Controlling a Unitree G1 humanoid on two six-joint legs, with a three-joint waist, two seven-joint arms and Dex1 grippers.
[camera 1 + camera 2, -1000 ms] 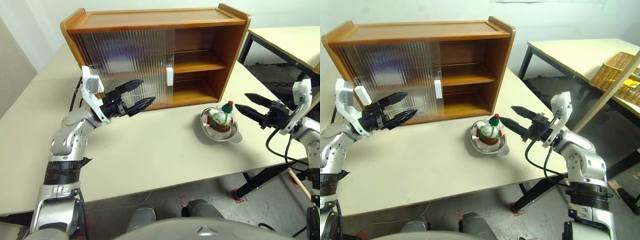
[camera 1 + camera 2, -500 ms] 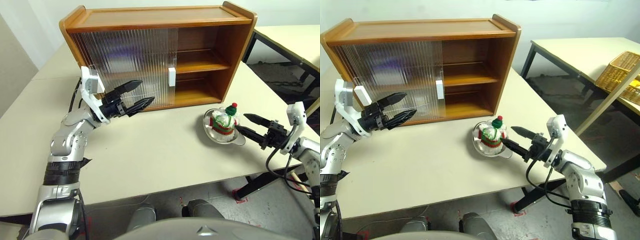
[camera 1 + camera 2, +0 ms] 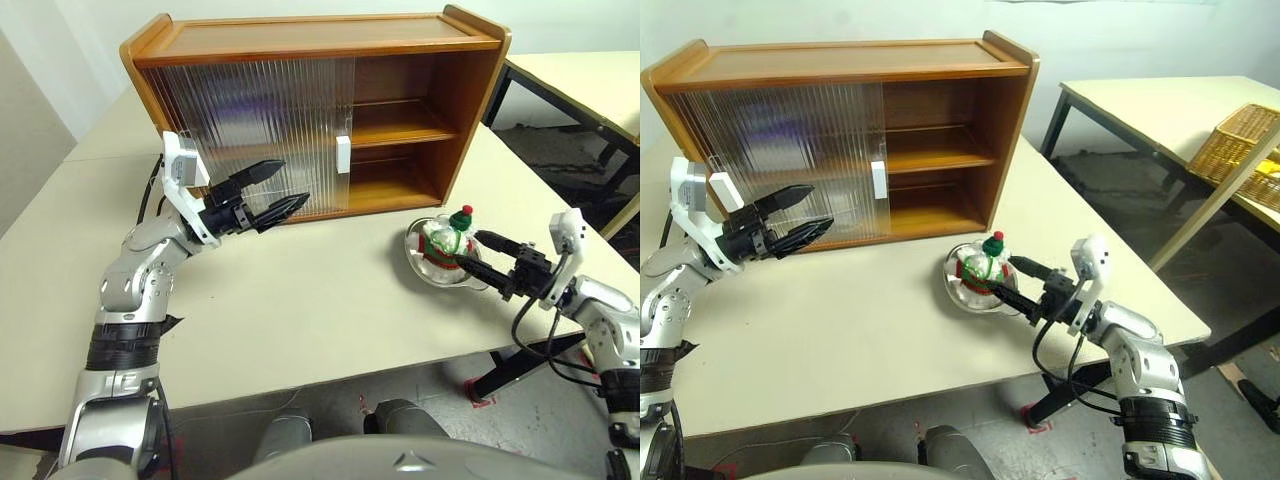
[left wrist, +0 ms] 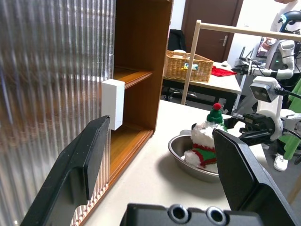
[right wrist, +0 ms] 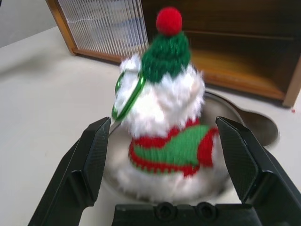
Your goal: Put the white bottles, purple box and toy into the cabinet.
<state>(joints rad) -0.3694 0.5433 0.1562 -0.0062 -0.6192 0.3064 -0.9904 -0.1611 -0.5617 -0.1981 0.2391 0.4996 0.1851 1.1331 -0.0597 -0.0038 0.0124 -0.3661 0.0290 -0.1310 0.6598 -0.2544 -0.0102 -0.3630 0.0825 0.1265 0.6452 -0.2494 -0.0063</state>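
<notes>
Silver jointed arms, white wrist blocks, black pointed-finger left tool point(image 3: 268, 190), black cables

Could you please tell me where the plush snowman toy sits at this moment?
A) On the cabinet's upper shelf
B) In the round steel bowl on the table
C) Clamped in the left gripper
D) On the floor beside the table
B: the toy stands in the steel bowl on the table, with the open right gripper either side of it.
</notes>
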